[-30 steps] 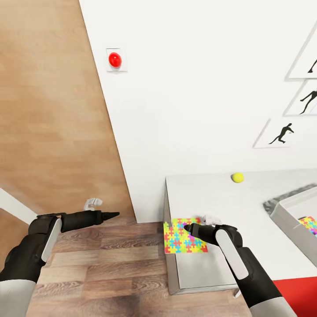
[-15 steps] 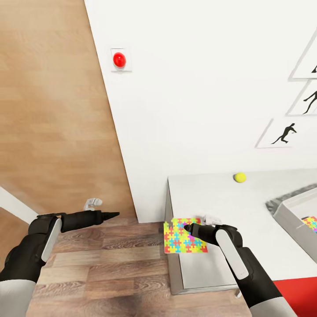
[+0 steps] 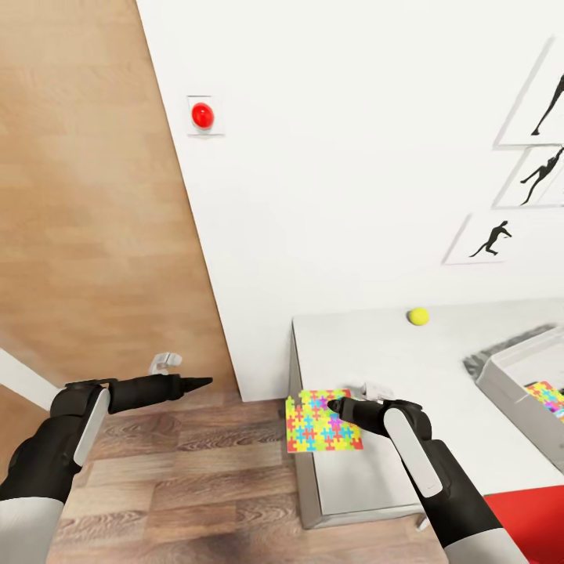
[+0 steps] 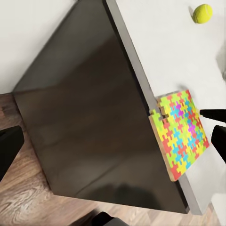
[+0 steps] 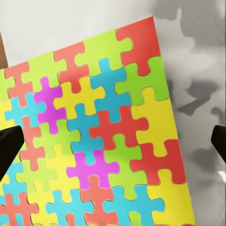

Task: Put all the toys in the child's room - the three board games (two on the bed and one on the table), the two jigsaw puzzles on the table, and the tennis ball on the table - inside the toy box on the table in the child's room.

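Observation:
A multicoloured jigsaw puzzle [image 3: 317, 423] [image 4: 179, 134] [image 5: 94, 136] lies flat at the left end of the table [image 3: 376, 352], its edge slightly over the rim. My right gripper [image 3: 351, 398] [image 5: 113, 141] hovers open just above it, fingertips [image 5: 9, 148] spread wide apart. The tennis ball [image 3: 418, 316] [image 4: 202, 13] rests near the wall. At the right stands the toy box [image 3: 509, 368] with a second puzzle [image 3: 548, 394] inside. My left gripper [image 3: 178, 372] is open over the floor, left of the table. The board games and bed are out of view.
A white wall with a red round button [image 3: 202, 115] and black silhouette pictures [image 3: 489, 239] runs behind the table. A wooden door panel [image 3: 94, 196] stands at the left. The table's dark side panel [image 4: 94, 117] faces the wood-plank floor [image 3: 196, 470].
The whole view has shifted slightly, so table and puzzle sit a little further left. Both arms keep the same pose, and nothing was grasped.

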Available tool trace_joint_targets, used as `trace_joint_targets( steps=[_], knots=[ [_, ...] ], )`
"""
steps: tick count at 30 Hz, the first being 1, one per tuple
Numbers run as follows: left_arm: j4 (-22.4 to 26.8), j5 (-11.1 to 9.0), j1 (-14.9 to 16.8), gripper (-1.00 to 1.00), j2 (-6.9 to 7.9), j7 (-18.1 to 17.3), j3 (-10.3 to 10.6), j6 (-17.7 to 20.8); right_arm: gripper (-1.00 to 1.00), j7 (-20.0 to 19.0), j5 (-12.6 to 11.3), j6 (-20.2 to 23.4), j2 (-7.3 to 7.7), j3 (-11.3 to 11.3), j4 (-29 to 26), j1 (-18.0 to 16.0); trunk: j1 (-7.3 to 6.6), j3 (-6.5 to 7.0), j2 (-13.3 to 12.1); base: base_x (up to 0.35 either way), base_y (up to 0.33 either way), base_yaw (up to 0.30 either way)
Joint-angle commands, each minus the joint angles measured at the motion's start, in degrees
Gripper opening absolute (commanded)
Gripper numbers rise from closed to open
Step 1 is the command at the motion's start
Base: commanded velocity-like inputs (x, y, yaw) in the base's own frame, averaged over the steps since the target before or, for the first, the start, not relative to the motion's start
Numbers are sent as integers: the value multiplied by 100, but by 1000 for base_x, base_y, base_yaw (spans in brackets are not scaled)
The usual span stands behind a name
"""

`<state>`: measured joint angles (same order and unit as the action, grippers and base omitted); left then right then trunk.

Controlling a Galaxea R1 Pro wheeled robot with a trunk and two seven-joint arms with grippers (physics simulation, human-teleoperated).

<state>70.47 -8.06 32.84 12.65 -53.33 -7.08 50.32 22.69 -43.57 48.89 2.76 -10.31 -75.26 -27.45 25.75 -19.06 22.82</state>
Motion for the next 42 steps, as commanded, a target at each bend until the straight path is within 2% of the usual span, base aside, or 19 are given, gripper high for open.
trace_joint_targets(
  steps=[1, 15, 18, 23, 27, 30, 35, 42],
  knots=[
    [2, -12, 3, 100, 1, -11, -4, 30, 100, 60, -56, 7, 5, -12, -6, -6, 3, -1, 10, 0, 0, -107],
    [2, -12, 3, 100, 1, -11, -4, 30, 100, 60, -40, 7, 13, -22, -103, 3, 3, 118, 10, 0, 0, -108],
    [2, -12, 3, 100, 1, -11, -4, 30, 100, 55, -39, 8, 17, -23, -254, 39, 3, 144, 10, 0, 0, -103],
    [2, -12, 3, 100, 1, -11, -4, 30, 100, -3, -61, 21, 50, -32, -915, 103, 3, 187, 10, 0, 0, -90],
    [2, -12, 3, 100, 1, -11, -4, 30, 100, -46, -69, 67, 63, -39, -1191, 107, 3, 222, 10, 0, 0, -82],
    [2, -12, 3, 100, 1, -11, -4, 30, 100, -181, -68, 124, 50, -67, -1308, 108, 3, 248, 10, 0, 0, -79],
    [2, -12, 3, 100, 1, -11, -4, 30, 100, -803, -48, 146, 83, -277, -1450, 103, 3, 291, 10, 0, 0, -75],
    [2, -12, 3, 100, 1, -11, -4, 30, 100, -1472, -39, 147, 93, -347, -1524, 102, 3, 353, 10, 0, 0, -71]
  ],
)
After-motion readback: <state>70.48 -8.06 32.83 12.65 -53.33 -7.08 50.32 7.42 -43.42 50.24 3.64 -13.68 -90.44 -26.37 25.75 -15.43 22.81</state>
